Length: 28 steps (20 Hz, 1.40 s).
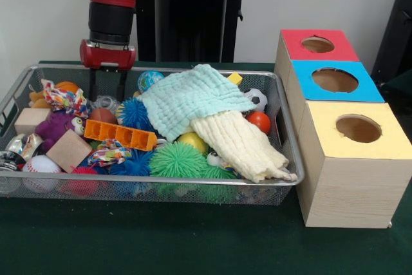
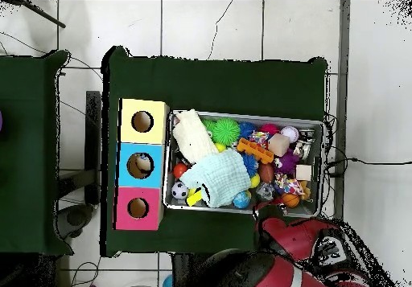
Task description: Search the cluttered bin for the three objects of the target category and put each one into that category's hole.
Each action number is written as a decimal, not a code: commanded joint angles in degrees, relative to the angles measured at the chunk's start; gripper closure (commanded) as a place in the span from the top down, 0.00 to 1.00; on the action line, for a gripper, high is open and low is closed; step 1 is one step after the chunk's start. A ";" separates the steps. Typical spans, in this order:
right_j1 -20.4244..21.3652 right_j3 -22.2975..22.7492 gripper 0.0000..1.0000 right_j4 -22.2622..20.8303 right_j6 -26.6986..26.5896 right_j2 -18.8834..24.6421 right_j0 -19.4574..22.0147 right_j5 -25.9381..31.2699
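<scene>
Open and empty, the gripper (image 1: 107,85) hangs in the upper left of the front view, its two dark fingers (image 1: 93,84) parted and pointing down inside the back of the wire bin (image 1: 291,159); below the fingertips lie a clear ball (image 1: 106,103) and a brown ball (image 1: 101,115), neither visibly touched; in the overhead view the red arm (image 2: 294,237) reaches over the bin's lower right edge and the gripper itself cannot be made out there.

Filling the bin is a jumble of toys; a mint cloth (image 1: 193,98) (image 2: 222,174) lies across the middle toward the upper part of the front view, and a cream cloth (image 1: 239,145) (image 2: 191,134) runs from under it down to the bin's lower right corner; an orange block with square holes (image 1: 120,134) (image 2: 254,149) sits left of centre, with a blue spiky ball (image 1: 136,114) behind it and a green spiky ball (image 1: 177,160) at its lower right; wooden cubes (image 1: 68,150) rest near the left end; a red ball (image 1: 259,121) and a soccer ball (image 1: 257,98) lie at the right end.

Right of the bin in the front view stand three wooden boxes touching in a row, each with a round hole on top: red box (image 1: 318,44) (image 2: 138,208) farthest up, blue box (image 1: 335,80) (image 2: 142,166) in the middle, yellow box (image 1: 358,129) (image 2: 143,121) lowest; which category is the target cannot be told.
</scene>
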State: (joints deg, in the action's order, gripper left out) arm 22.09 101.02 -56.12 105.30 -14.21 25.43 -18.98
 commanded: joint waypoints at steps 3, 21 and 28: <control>-5.15 -5.87 1.00 2.70 3.80 3.03 -0.89 -1.79; -9.61 -9.04 1.00 5.57 3.27 1.95 -1.86 -4.97; -10.17 -9.29 1.00 5.71 3.18 1.42 -1.85 -5.87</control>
State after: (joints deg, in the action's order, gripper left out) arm 19.33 99.08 -53.65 105.30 -17.69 24.00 -23.33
